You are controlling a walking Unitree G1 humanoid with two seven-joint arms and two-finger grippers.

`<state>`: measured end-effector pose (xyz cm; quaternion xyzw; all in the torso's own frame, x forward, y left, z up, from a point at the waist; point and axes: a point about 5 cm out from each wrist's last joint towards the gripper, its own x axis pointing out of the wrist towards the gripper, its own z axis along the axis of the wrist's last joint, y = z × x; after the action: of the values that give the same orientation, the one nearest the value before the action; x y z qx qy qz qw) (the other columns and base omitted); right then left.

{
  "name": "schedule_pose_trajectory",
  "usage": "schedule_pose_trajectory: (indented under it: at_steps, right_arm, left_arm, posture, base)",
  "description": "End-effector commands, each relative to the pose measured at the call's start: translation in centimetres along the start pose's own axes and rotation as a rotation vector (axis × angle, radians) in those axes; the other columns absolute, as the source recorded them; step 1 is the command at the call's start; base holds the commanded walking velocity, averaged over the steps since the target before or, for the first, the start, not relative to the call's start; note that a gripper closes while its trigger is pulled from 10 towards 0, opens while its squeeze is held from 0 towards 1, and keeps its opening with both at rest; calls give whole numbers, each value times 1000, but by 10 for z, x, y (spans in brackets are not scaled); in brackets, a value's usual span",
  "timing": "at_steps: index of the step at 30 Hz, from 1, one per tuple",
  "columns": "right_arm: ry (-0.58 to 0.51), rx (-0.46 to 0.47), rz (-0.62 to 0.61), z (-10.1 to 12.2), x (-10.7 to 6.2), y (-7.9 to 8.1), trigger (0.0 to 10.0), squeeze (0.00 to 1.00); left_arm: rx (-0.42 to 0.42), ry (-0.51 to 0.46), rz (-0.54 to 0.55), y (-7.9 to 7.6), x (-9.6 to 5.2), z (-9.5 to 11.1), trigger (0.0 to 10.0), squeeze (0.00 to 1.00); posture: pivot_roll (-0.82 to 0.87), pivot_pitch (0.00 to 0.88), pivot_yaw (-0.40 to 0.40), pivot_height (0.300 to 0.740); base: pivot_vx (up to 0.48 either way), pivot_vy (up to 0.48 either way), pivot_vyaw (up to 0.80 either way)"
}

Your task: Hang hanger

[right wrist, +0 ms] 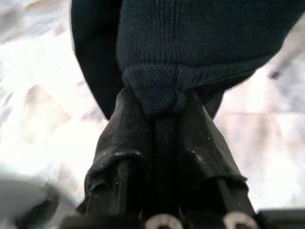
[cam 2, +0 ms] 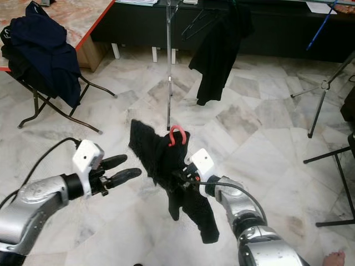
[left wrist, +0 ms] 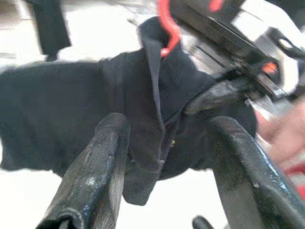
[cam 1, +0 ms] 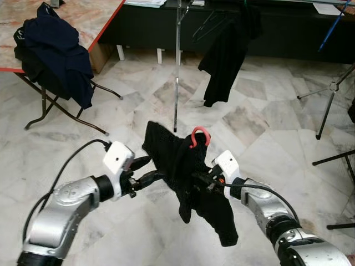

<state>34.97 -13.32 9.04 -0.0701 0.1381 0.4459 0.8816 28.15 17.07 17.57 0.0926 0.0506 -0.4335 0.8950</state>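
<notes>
A dark knit garment [cam 1: 166, 147] hangs on a red hanger whose hook [cam 1: 199, 136] sticks up from its collar. My right gripper [cam 1: 203, 180] is shut on the garment just below the hook, and the right wrist view shows its fingers [right wrist: 124, 138] pinching bunched knit fabric [right wrist: 157, 90]. My left gripper [cam 1: 154, 169] is open at the garment's left side, with nothing between its fingers [left wrist: 95, 171]. A clothes rack pole [cam 1: 177, 66] stands ahead, and another black garment [cam 1: 224, 55] hangs from the rack.
A table [cam 1: 94, 16] with a red edge stands at the left, with dark clothes [cam 1: 55, 50] draped over a folding chair by it. A tripod [cam 1: 333, 88] and black stand legs [cam 1: 338, 160] are at the right. Empty hangers [cam 1: 208, 25] hang on the rack. A person's foot [cam 2: 335, 257] is at the lower right.
</notes>
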Motion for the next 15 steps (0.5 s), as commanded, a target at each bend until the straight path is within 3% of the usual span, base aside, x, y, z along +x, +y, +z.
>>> schedule_pose_trajectory:
  at_steps: [1,8,15]
  right_arm:
    - [14,-61,87,0,-4,3,0,0]
    - [115,-149,215,-5,-17,1,0,0]
    - [177,-228,420,-9,-20,12,0,0]
  left_arm:
    - [45,-2,-58,-3,-8,5,10000,0]
    - [143,105,-233,-13,-21,2,10000,0]
    - [158,165,-401,-31,-12,-9,10000,0]
  posture:
    - [93,190,0,740]
    - [98,182,-6,740]
    - [99,165,-21,740]
  base:
    - [0,0,0]
    - [0,0,0]
    - [0,0,0]
